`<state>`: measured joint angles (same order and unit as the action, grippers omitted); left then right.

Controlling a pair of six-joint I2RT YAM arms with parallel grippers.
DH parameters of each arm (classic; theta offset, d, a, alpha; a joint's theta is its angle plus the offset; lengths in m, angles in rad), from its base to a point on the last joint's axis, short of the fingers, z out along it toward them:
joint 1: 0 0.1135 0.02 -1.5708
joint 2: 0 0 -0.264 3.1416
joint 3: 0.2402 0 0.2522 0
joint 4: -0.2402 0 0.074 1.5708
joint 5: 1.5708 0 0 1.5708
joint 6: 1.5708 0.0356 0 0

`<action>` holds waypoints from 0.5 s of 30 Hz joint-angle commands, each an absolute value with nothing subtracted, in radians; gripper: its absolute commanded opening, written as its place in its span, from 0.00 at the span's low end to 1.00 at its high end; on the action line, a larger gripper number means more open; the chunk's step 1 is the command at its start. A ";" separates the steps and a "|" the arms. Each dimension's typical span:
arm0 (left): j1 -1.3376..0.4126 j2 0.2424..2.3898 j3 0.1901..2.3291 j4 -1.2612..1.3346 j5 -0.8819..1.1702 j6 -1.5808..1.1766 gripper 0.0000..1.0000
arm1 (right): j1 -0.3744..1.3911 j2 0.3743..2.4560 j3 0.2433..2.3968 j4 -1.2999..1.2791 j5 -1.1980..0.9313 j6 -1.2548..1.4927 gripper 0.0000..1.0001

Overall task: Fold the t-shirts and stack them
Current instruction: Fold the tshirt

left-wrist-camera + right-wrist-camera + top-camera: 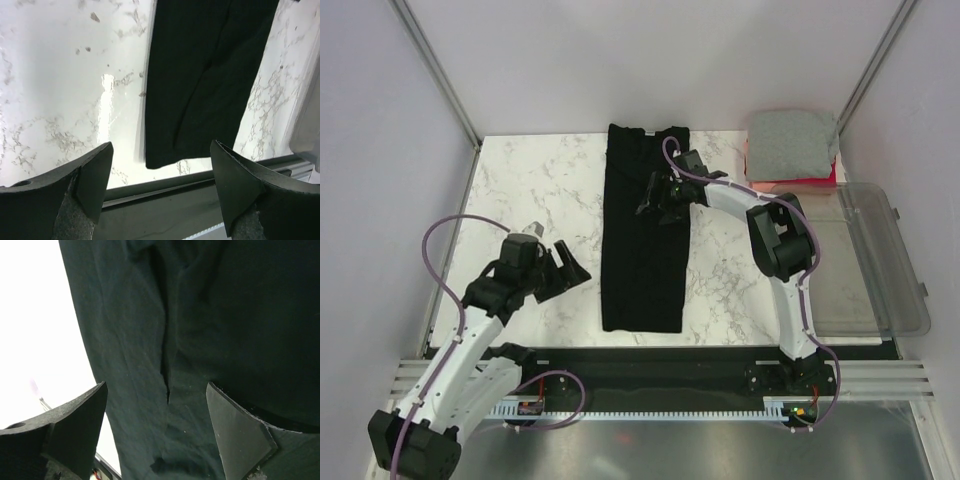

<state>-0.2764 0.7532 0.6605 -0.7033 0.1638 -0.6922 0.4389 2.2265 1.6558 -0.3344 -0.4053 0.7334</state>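
Here, the black t-shirt lies as a long, narrow strip down the middle of the marble table.
Matte, limp and light, with a seam-like fold running lengthwise, it will likely sag and slide on the slick stone. An end edge, pinched through all layers, looks the safest hold. The right gripper is over its far right part with jaws apart. The left gripper, also spread, hangs just left. Far right, the folded grey tee tops the red-pink one, beside a clear plastic bin.

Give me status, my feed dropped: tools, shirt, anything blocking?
Left tool open, left of black t-shirt. Right tool open over it; shirt folded into long strip. Grey t-shirt on red t-shirt, back right. Nothing blocking.
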 commanded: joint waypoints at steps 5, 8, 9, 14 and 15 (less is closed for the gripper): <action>-0.429 0.789 0.595 -0.701 0.120 -0.842 0.82 | 0.466 2.054 1.695 -0.485 -0.373 0.626 0.91; -0.483 0.775 0.546 -0.683 0.089 -0.909 0.75 | 0.471 1.903 1.594 -0.515 -0.270 0.598 0.92; -0.512 0.770 0.522 -0.678 0.084 -0.922 0.72 | 0.477 1.857 1.507 -0.512 -0.241 0.595 0.92; -0.592 0.796 0.457 -0.634 0.063 -0.986 0.68 | 0.538 1.550 1.185 -0.494 -0.078 0.685 0.91; -0.600 0.802 0.434 -0.606 0.063 -0.994 0.67 | 0.579 1.508 1.064 -0.467 -0.068 0.707 0.91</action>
<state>-0.5709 0.7918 0.4698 -0.6804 0.0948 -0.9081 0.5076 1.6093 1.2697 -0.4644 -0.1867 0.6502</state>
